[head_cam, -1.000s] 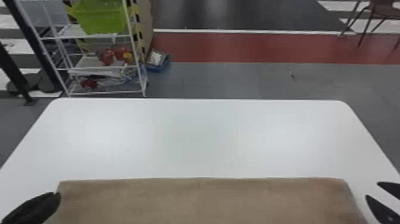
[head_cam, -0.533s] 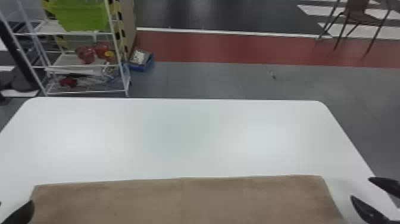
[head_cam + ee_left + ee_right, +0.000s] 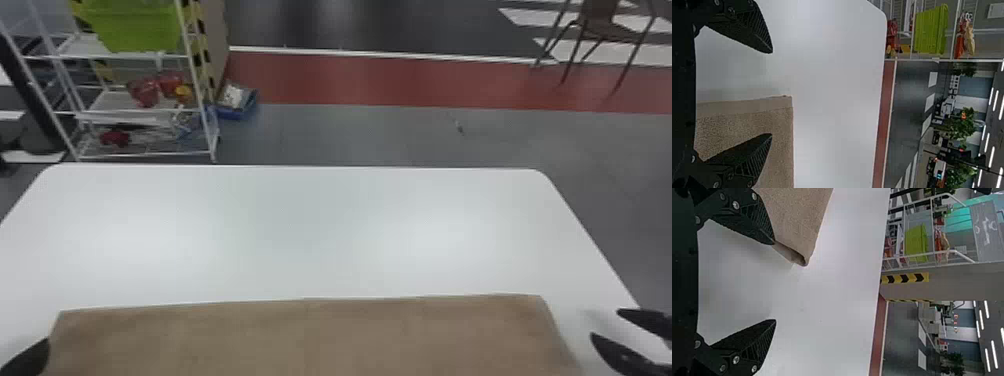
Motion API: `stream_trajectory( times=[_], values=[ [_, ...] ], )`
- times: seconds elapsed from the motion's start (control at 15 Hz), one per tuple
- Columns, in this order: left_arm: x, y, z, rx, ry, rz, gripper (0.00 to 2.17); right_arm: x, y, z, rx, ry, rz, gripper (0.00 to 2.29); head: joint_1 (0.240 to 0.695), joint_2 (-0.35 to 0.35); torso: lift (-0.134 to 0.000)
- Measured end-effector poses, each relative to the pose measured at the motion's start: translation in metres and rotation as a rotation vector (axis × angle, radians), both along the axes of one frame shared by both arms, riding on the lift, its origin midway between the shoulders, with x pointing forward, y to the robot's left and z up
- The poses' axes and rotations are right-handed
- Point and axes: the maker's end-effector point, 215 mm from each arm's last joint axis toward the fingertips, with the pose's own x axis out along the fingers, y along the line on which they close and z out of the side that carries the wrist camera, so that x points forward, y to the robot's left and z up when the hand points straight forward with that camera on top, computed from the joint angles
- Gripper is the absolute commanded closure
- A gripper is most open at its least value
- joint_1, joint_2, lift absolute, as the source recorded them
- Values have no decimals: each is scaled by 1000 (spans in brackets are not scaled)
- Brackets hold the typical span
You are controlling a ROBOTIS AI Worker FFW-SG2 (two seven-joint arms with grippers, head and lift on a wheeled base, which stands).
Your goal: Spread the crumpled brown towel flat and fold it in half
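Bright, diffuse light over the white table (image 3: 310, 200), pale glare at nine and three o'clock in the head view, soft shadow beside the towel (image 3: 310, 340), glowing ceiling lamps (image 3: 995, 99).

At the lower left of the head view, the left gripper (image 3: 29, 357) is black, with a rounded, tapering outline. The right gripper (image 3: 605, 324), lower right, has two black, pointed shapes; a pale speck on the lower one may be a screw head.

In the left wrist view, the black fingers (image 3: 748, 29) at upper and lower left are wedge-like, finely ridged, with silvery round screws (image 3: 730, 9) near their bases. Similar ridges and screws mark the right wrist view's black fingers, beside a dark mount (image 3: 685, 286) along the left edge.
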Motion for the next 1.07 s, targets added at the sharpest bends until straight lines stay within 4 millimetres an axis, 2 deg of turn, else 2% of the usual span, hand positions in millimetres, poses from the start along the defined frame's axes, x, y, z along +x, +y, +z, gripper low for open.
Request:
stream_trajectory(
  times=[0.67,1.07],
  values=[
    [0,2,-3,-19,34,-18,178,-1,19,-17,27,114,7,211,695,-41,-122],
    [-1,1,-4,-29,42,-15,178,1,20,-16,33,124,3,215,695,-40,-122]
  ],
)
